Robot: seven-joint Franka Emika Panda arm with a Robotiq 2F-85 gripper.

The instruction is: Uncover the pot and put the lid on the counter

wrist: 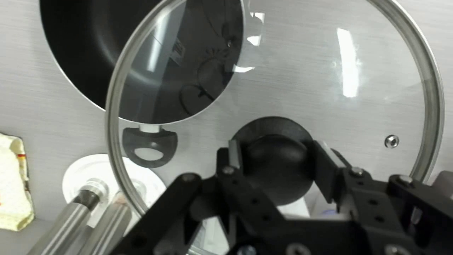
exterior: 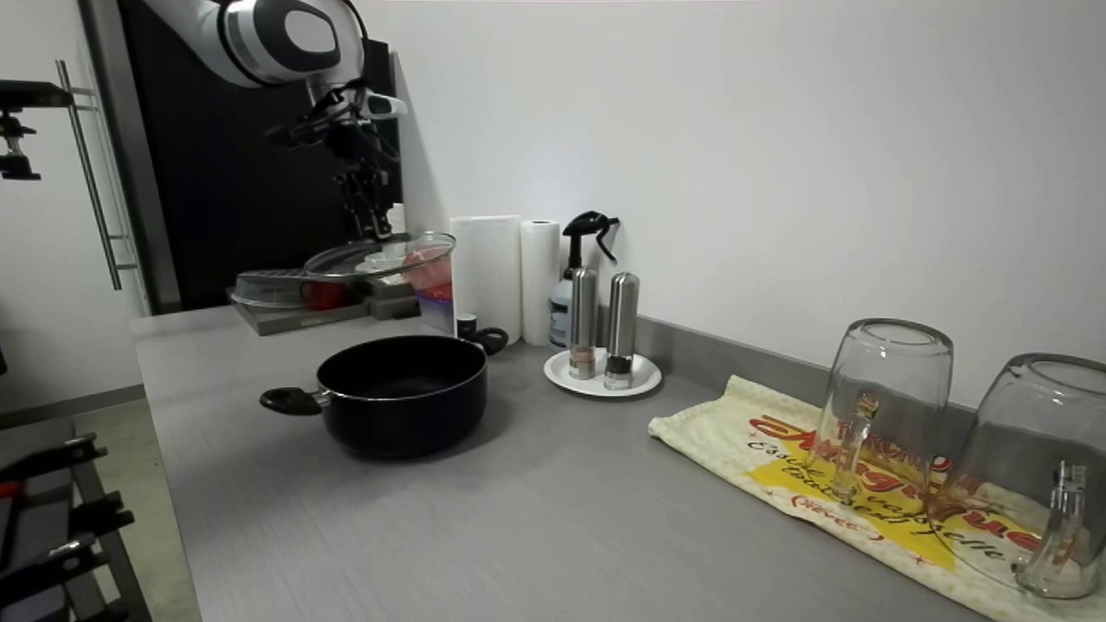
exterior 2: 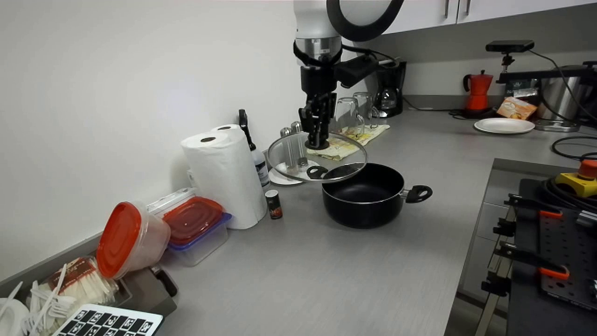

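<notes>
The lid (exterior: 380, 259) is round clear glass with a metal rim and a black centre knob. It also shows in an exterior view (exterior 2: 322, 162) and in the wrist view (wrist: 300, 81). My gripper (wrist: 279, 156) is shut on the knob, one finger on each side. It holds the lid in the air, tilted a little, clear of the grey counter (exterior: 553, 536). The gripper shows above the lid in both exterior views (exterior: 378, 231) (exterior 2: 318, 140). The black pot (exterior: 406, 419) stands uncovered on the counter. In the wrist view the lid overlaps only part of the pot (wrist: 81, 46).
Paper towel rolls (exterior 2: 228, 177), a spray bottle (exterior: 562, 302) and two steel grinders on a white plate (exterior: 602, 386) stand along the wall. A small spice jar (exterior 2: 274, 204) and plastic containers (exterior 2: 198, 233) are nearby. Glass mugs (exterior: 890, 406) stand on a patterned cloth (exterior: 734, 415).
</notes>
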